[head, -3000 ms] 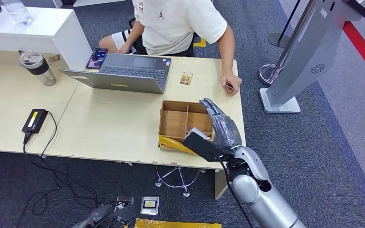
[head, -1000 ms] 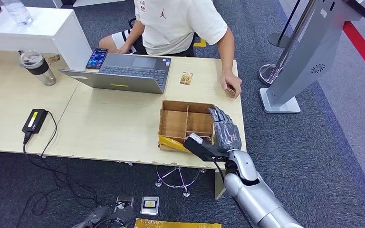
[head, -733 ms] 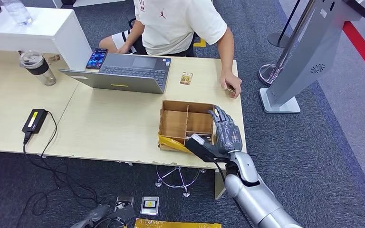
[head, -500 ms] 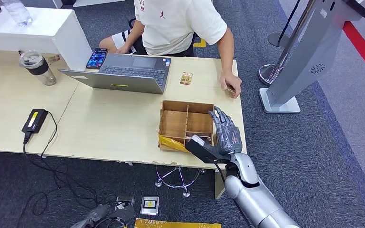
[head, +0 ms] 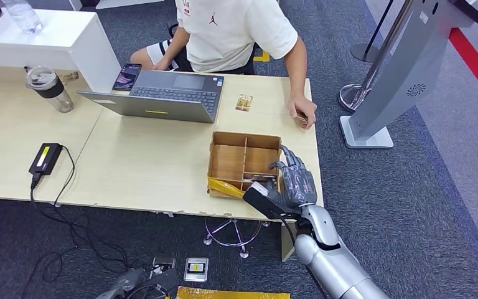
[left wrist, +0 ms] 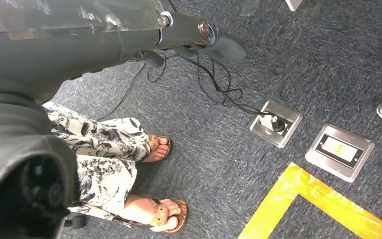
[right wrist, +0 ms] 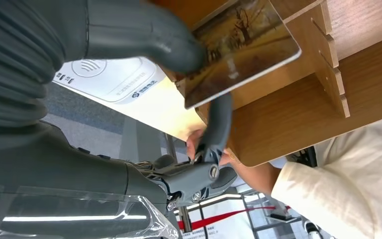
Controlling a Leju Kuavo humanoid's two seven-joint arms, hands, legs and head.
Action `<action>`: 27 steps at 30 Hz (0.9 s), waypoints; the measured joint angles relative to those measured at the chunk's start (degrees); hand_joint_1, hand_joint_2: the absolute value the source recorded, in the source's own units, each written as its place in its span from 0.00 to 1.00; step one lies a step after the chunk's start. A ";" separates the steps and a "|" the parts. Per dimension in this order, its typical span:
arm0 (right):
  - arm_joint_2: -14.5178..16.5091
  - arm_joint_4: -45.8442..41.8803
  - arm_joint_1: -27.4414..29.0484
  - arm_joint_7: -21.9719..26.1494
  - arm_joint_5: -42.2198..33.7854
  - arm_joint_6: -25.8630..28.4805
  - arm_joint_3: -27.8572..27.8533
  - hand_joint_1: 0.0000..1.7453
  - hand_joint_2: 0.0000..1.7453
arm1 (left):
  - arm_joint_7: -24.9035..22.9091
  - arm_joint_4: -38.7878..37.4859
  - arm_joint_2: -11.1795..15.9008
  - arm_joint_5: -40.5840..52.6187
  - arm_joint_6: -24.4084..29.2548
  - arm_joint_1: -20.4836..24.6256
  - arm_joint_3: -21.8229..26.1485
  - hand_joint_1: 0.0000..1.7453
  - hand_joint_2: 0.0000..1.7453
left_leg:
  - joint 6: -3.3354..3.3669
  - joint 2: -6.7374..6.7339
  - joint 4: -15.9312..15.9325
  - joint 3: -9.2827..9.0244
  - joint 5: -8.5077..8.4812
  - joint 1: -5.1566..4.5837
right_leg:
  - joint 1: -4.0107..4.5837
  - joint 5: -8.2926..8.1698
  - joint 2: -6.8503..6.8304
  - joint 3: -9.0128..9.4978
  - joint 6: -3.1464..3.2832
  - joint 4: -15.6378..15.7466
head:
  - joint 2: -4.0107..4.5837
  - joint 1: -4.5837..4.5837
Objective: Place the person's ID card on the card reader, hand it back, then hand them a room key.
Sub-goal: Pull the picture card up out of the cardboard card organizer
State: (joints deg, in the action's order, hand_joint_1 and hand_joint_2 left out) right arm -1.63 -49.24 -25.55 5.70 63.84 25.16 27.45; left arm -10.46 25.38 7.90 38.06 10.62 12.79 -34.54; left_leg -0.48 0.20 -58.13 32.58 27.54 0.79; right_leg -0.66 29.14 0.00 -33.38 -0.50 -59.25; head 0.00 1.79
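Silver metal covers the robot's right arm, which comes up from the 5 o'clock corner of the head view. At its end the right hand (head: 290,182) sits over the near right part of the wooden box (head: 244,164). In the right wrist view the thumb (right wrist: 144,37) and one dark finger (right wrist: 219,119) pinch a room key (right wrist: 238,47), a card with a brown picture of trees on it. The card is right at a wooden divider of the box, but I cannot tell if it touches the wood.

Down by the floor, at 7 o'clock in the head view, hangs the left hand (head: 127,283). I cannot tell if it is open or closed. Its wrist view looks down at a person's feet in sandals (left wrist: 166,216) and a strip of yellow tape (left wrist: 308,204) on the grey carpet.

Near the box, at its 7 o'clock side, a yellow thing sticks out. The white card reader (right wrist: 112,74) shows beside the box in the right wrist view.

Farther off, toward 12 o'clock from the box, a small card (head: 244,103) lies on the table (head: 137,168). A grey laptop (head: 162,93) stands at its 9 o'clock side. The person's hand (head: 302,111) rests on the table at 1 o'clock from the box, and the person in the white shirt (head: 227,28) sits behind the table.
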 joint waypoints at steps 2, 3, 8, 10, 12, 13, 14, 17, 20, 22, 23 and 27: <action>-0.07 0.00 0.05 0.00 -0.07 0.00 0.02 0.65 1.00 | -0.01 0.00 -0.03 0.12 0.01 -0.09 0.01 0.00 0.00 | 0.00 0.00 0.00 0.00 0.00 0.00 | 0.00 0.00 0.00 0.00 0.00 0.00 | 0.00 0.01; -0.10 0.00 0.08 0.00 -0.10 0.00 0.03 0.65 1.00 | -0.01 0.00 -0.05 0.16 0.01 -0.12 0.01 0.00 0.00 | 0.00 0.00 0.00 0.00 0.00 0.00 | 0.00 0.00 0.00 0.00 0.00 0.00 | 0.00 0.01; -0.14 0.00 0.17 -0.01 -0.16 0.00 0.07 0.78 1.00 | -0.01 0.00 -0.08 0.22 -0.01 -0.16 0.01 0.00 0.00 | 0.00 0.00 0.00 0.00 0.00 0.00 | 0.00 0.00 0.00 0.00 0.00 0.00 | 0.00 0.00; -0.14 0.00 0.22 -0.03 -0.18 0.00 0.07 0.85 1.00 | -0.01 0.00 -0.08 0.27 -0.02 -0.19 0.02 0.00 0.00 | 0.00 0.00 0.00 0.00 0.00 0.00 | 0.00 0.00 0.00 0.00 0.00 0.00 | 0.00 0.01; -0.11 0.00 0.37 -0.22 -0.15 -0.01 0.07 0.84 1.00 | -0.01 0.00 -0.08 0.32 -0.02 -0.24 0.04 0.00 0.00 | 0.00 0.00 0.00 0.01 0.00 0.00 | 0.00 0.00 0.00 0.00 0.00 0.00 | 0.00 0.01; -0.10 0.00 0.47 -0.40 -0.10 -0.02 0.07 0.84 1.00 | -0.01 0.00 -0.08 0.34 -0.03 -0.30 0.12 0.00 0.00 | 0.00 0.00 0.00 0.01 0.00 0.00 | 0.00 0.00 0.00 0.00 0.00 0.00 | 0.00 0.01; -0.09 0.00 0.56 -0.61 -0.03 -0.05 0.08 0.82 1.00 | -0.02 0.00 -0.08 0.36 -0.04 -0.37 0.24 0.00 0.00 | 0.00 0.00 0.00 0.01 0.00 0.00 | 0.00 0.00 0.00 0.00 0.00 0.00 | 0.00 0.00; -0.08 -0.04 0.71 -1.21 0.10 -0.28 0.10 0.82 1.00 | -0.03 0.02 -0.10 0.52 -0.14 -0.55 0.73 0.00 0.00 | 0.00 0.00 0.00 0.00 0.00 0.00 | 0.00 0.00 0.00 0.00 0.00 0.00 | 0.00 -0.01; -0.08 -0.30 0.88 -1.58 0.10 -0.58 0.11 0.85 1.00 | -0.15 0.11 -0.10 0.75 -0.24 -0.66 0.90 0.00 0.00 | 0.00 0.00 0.00 0.00 0.00 0.00 | 0.00 0.00 0.00 0.00 0.00 0.00 | 0.00 -0.01; -0.09 -0.49 0.97 -1.70 0.10 -0.72 0.11 0.88 1.00 | -0.20 0.20 -0.11 0.84 -0.25 -0.79 0.97 0.00 0.00 | 0.00 0.00 0.00 0.00 0.00 0.00 | 0.00 0.00 0.00 0.00 0.00 0.00 | 0.00 0.00; -0.09 -0.54 0.99 -1.74 0.10 -0.76 0.11 0.89 1.00 | -0.22 0.25 -0.12 0.87 -0.26 -0.83 1.04 0.00 0.00 | 0.00 0.00 0.00 0.00 0.00 0.00 | 0.00 0.00 0.00 0.00 0.00 0.00 | 0.00 0.00; -0.11 -0.64 1.06 -1.89 0.06 -0.83 0.13 0.97 1.00 | -0.25 0.33 -0.16 1.40 -0.30 -0.93 1.43 0.00 0.00 | 0.00 0.00 0.00 0.00 0.00 0.00 | 0.00 0.00 0.00 0.00 0.00 0.00 | 0.00 0.00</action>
State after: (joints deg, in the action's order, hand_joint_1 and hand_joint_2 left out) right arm -1.74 -49.89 -24.49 3.82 63.90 24.33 27.58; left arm -10.71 25.71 7.74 39.46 10.32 11.86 -33.11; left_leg -0.48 0.20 -58.12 32.58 27.54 0.79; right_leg -0.66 29.14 0.00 -33.37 -0.50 -59.25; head 0.00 1.79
